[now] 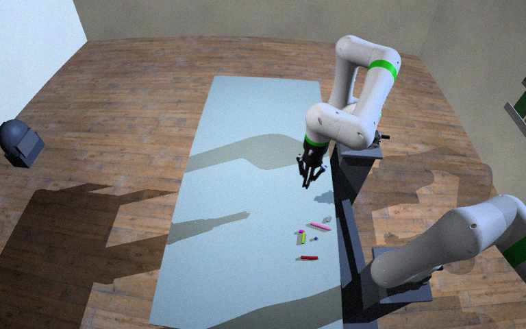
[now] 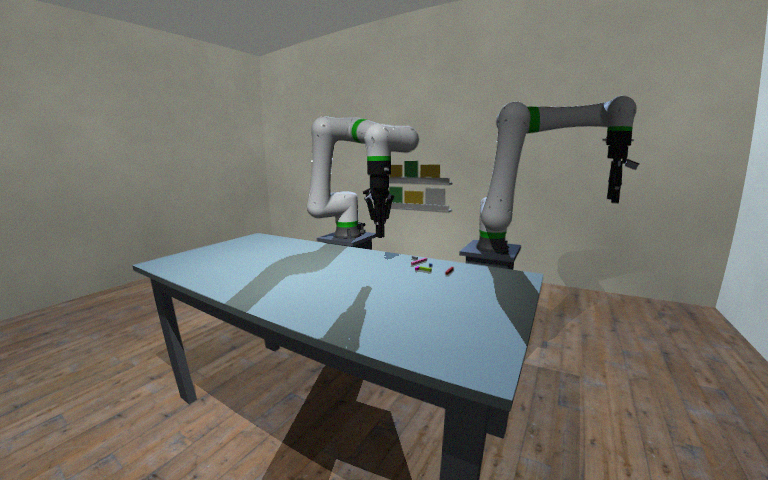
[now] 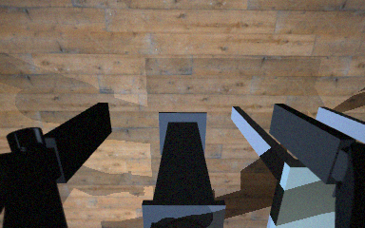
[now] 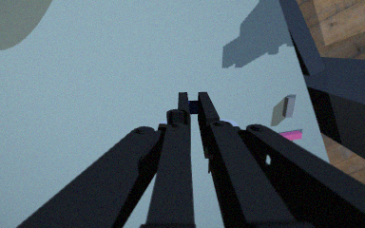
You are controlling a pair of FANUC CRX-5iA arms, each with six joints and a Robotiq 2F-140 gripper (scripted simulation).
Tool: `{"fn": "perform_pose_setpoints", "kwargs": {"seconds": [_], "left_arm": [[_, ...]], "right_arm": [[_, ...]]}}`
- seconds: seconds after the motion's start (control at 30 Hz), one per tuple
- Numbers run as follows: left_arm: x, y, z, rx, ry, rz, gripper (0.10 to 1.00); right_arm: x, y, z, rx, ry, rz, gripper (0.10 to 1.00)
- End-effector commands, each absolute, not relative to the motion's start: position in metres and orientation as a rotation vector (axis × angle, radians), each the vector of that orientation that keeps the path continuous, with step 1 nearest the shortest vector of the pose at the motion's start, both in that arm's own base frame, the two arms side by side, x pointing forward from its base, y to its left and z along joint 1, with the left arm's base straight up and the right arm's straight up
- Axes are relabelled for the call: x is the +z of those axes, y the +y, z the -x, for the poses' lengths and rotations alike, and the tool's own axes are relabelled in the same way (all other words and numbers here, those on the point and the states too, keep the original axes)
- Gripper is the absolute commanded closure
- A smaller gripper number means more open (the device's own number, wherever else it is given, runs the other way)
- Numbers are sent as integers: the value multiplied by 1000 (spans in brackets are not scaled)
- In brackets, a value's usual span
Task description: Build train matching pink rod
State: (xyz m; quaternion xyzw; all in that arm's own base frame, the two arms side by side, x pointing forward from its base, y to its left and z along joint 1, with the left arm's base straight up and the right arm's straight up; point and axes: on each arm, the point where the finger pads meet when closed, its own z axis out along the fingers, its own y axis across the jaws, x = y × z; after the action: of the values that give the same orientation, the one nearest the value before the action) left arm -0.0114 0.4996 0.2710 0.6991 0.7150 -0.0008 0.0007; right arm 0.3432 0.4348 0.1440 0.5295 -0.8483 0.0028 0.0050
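My right gripper (image 1: 306,186) (image 2: 380,234) (image 4: 192,106) is high above the table, shut on a small dark blue rod (image 4: 193,107). Another blue rod (image 1: 316,238) (image 2: 430,264) lies on the table. The lime rod (image 1: 303,238) (image 2: 424,269) lies with the magenta rod (image 1: 301,231) (image 2: 417,268) close to one end. The pink rod (image 1: 320,226) (image 2: 419,261) (image 4: 292,135) and the grey rod (image 1: 328,218) (image 2: 414,258) (image 4: 289,105) lie by the robot-side edge. The red rod (image 1: 309,257) (image 2: 449,271) lies apart. My left gripper (image 2: 614,199) (image 3: 190,118) is open and empty, high beside the table.
The rods share the table's (image 1: 240,271) (image 2: 317,305) robot-side part. Two arm pedestals (image 1: 360,154) (image 2: 490,249) stand along that edge. Arm shadows cross the top. Shelves (image 2: 421,181) with boxes hang on the wall behind.
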Motion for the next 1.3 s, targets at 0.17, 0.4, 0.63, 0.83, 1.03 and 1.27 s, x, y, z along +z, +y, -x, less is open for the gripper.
{"fn": "perform_pose_setpoints", "kwargs": {"seconds": [0.17,0.4,0.63,0.83,1.03,1.27], "left_arm": [[272,500,11,0,2246,-2196,98],[272,500,11,0,2246,-2196,98],[272,500,11,0,2246,-2196,98],[272,500,11,0,2246,-2196,98],[272,500,11,0,2246,-2196,98],[272,500,11,0,2246,-2196,98]], "right_arm": [[137,371,-342,0,-2622,-1733,974],[137,371,-342,0,-2622,-1733,974],[136,371,-342,0,-2622,-1733,974],[132,371,-342,0,-2622,-1733,974],[115,371,-342,0,-2622,-1733,974],[84,371,-342,0,-2622,-1733,974]]}}
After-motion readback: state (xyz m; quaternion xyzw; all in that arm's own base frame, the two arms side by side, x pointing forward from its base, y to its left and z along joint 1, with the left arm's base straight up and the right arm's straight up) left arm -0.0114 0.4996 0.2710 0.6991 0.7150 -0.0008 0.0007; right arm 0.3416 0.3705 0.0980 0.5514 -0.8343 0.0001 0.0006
